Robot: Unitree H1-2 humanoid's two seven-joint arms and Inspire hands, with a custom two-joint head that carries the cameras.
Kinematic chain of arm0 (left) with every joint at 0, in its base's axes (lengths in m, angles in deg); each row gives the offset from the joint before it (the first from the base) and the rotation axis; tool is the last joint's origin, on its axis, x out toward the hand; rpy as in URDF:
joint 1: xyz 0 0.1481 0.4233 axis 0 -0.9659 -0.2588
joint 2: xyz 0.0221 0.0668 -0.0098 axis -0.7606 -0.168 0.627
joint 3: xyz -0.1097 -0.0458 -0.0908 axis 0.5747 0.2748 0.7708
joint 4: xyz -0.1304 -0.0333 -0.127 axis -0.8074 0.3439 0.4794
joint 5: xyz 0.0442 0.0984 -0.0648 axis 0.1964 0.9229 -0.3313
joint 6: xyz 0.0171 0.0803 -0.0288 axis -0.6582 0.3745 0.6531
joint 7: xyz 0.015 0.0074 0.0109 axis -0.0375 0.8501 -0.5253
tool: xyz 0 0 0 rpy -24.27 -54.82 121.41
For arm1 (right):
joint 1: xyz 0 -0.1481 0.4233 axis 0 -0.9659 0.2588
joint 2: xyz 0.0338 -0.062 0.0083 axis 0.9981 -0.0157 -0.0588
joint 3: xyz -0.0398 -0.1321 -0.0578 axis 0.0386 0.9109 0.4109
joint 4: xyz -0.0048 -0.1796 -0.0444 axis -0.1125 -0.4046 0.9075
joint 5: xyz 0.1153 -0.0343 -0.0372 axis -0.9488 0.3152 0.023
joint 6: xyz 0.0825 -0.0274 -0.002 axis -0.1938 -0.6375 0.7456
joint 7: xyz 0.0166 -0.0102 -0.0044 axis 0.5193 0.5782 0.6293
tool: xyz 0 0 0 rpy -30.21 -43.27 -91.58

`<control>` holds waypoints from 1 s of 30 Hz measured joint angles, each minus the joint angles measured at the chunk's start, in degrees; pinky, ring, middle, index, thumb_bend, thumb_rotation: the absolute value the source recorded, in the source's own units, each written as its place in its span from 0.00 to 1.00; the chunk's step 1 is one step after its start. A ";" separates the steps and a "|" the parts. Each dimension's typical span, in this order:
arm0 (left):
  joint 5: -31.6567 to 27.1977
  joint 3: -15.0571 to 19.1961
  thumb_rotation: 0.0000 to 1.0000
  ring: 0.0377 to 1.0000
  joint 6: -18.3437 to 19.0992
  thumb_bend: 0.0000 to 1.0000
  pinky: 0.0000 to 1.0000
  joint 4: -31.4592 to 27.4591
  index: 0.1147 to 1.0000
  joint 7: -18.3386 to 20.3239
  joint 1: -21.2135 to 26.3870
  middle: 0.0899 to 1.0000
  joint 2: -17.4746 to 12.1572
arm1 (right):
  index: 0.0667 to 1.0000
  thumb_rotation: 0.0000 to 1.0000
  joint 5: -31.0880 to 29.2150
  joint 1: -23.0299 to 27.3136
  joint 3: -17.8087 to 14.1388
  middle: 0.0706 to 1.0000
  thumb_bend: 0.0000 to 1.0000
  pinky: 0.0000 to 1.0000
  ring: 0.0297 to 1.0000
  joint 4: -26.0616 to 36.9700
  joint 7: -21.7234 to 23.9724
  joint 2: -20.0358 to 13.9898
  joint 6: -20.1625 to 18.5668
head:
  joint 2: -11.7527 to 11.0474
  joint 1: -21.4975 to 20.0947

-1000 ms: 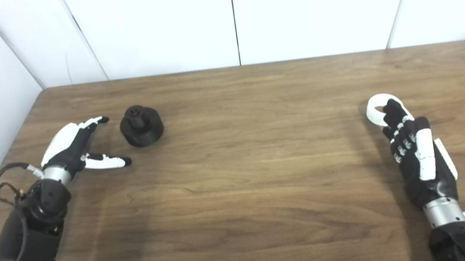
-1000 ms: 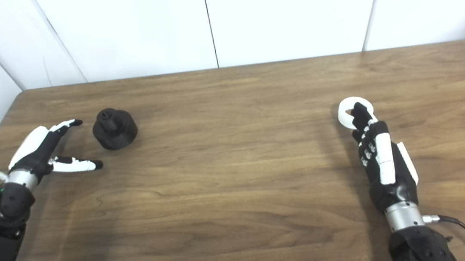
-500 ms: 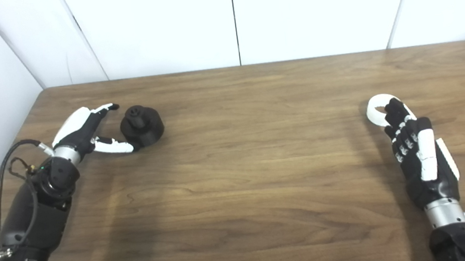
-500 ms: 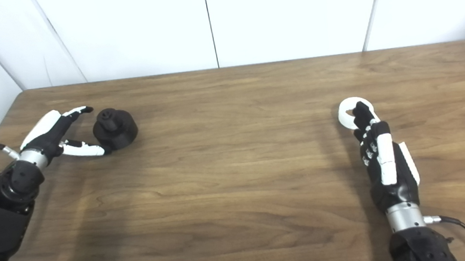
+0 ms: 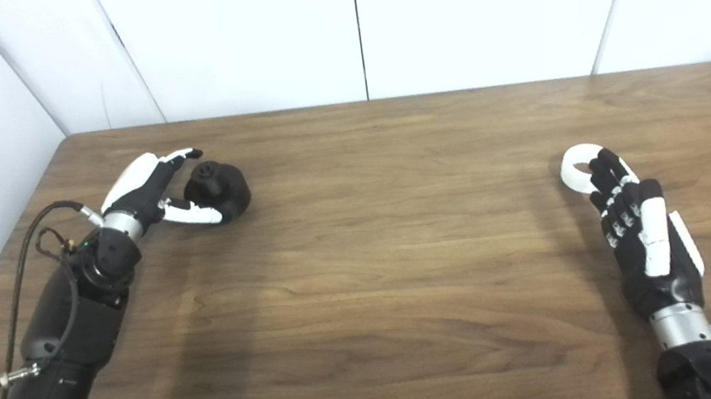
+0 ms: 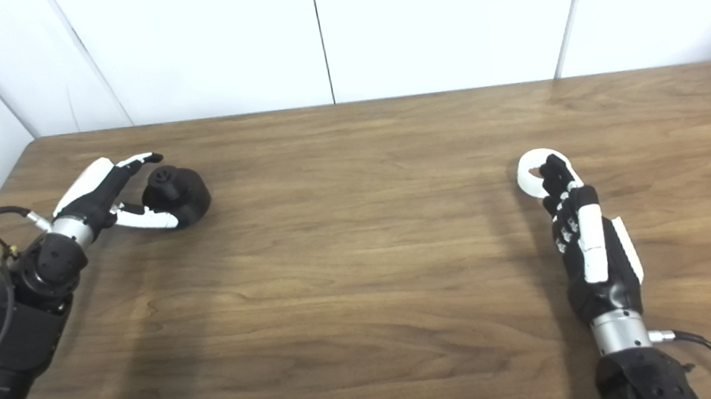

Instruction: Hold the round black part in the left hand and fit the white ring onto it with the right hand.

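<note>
Left hand (image 5: 153, 195) now forward, fingers apart around black part (image 5: 217, 191); right hand (image 6: 580, 235) fingers clamped on white ring (image 6: 532, 172).

Brown wood-grain table (image 5: 373, 237); white panelled walls (image 5: 246, 39) behind, left.

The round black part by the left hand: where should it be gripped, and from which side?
Probably around the wide lower body of the round black part, from its left, where the open left hand already brackets it. That leaves the narrow top knob free for the white ring.
</note>
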 measured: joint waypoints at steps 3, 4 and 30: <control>-0.01 -0.12 0.28 1.00 -1.12 0.95 0.98 1.46 0.85 -0.17 0.16 0.97 0.18 | 0.93 1.00 0.10 0.00 -0.02 0.93 0.59 1.00 0.98 0.05 -0.17 0.00 0.00 | 0.09 -0.09; -0.02 -0.18 0.28 1.00 -1.35 0.95 0.99 2.00 0.84 -0.26 0.25 0.97 0.28 | 0.93 1.00 0.23 -0.01 -0.03 0.93 0.59 1.00 0.98 0.07 -0.21 0.00 0.00 | 0.09 -0.17; 0.46 -0.57 0.12 0.99 -3.27 0.84 0.95 3.08 0.57 -2.91 0.59 0.91 1.29 | 0.94 1.00 0.10 -0.18 -0.46 0.93 0.58 1.00 0.97 0.15 0.15 -0.12 0.46 | 0.88 0.26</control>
